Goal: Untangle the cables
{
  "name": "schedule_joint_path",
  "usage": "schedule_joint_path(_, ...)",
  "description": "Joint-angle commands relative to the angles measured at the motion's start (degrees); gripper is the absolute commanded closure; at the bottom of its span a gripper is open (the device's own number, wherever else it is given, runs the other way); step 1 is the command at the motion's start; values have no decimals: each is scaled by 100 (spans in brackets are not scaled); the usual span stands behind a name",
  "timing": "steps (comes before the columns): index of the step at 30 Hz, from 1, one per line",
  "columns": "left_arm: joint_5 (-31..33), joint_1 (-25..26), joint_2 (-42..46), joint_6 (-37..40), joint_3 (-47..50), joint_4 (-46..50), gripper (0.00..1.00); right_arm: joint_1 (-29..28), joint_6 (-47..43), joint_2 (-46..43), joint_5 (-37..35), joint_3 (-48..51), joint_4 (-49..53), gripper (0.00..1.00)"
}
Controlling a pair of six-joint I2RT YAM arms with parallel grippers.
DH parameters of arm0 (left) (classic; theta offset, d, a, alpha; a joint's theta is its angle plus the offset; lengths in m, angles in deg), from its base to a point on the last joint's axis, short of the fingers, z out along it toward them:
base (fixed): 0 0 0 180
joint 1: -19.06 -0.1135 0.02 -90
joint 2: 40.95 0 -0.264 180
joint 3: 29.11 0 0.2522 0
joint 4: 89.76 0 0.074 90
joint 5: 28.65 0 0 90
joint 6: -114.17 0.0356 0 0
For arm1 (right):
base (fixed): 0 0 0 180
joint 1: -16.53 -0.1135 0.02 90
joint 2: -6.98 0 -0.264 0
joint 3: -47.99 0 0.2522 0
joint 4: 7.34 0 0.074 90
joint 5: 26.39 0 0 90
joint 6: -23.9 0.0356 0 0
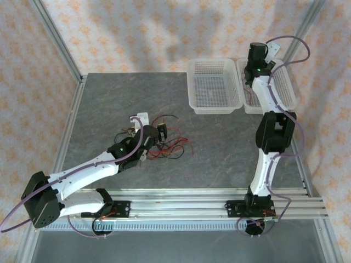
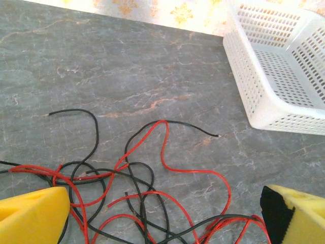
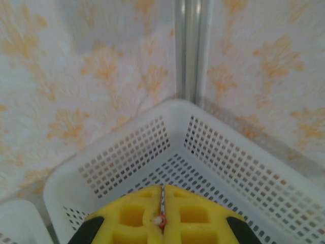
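Yellow left fingers [image 2: 33, 216] stand wide apart at the bottom corners of the left wrist view. The cables [image 2: 137, 188] lie flat on the table [image 2: 152, 61] between them and just ahead of their tips. The clump's long axis runs crosswise, from one finger to the other, and red and black strands reach both pads, though I cannot tell whether they touch. Ahead of the left-hand pad one black strand arcs away and ends pointing left. Another black strand, with a bare tip, points to the right and slightly back, short of a white basket [image 2: 254, 96] well beyond the right-hand pad, whose mesh floor shows bare. From above, the same clump [image 1: 170, 147] spreads sideways just in front of these fingers. The right fingers [image 3: 132, 216] are pressed together on a thin wire [image 3: 162, 201] that stands upright in the seam between them, a reddish end showing at its lower part. They hang over a second basket [image 3: 127, 147], with its far corner straight ahead of them. This basket [image 1: 289, 87] stands just beside the first, and how far the wire reaches into it I cannot tell.
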Motion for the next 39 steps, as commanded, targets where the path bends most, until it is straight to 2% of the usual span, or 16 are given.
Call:
schedule_joint_path(1,116,64,-73,-201,-251,479,2,116,263,705,573,-825,1780,100)
schedule_joint_path(4,110,59,-73,-248,-330,613,2,246,321,1203,1119,-1392,2356,100)
schedule_joint_path(8,115,58,-97,-297,-435,789,2,403,432,1415,1667,-1469,2571,89)
schedule_joint_path(14,159,36,-257,-467,-709,1200,2,446,370,1229,2055,-1429,2587,54)
schedule_joint_path(16,168,15,-386,-588,-857,1436,2,454,329,1067,2123,-1452,2606,35)
schedule_joint_path(18,176,-26,-521,-708,-1009,1715,2,454,281,874,2154,-1456,2639,23)
schedule_joint_path(24,8,-225,-791,-914,-1227,2156,2,461,147,126,2175,-1274,2731,0)
schedule_joint_path(33,-605,-719,-1170,-748,-1329,2202,2,463,88,-1269,2279,-473,2616,0)
schedule_joint_path(39,-1158,-1156,-1743,-150,-1583,1873,7,454,238,-2803,2729,971,2075,2)
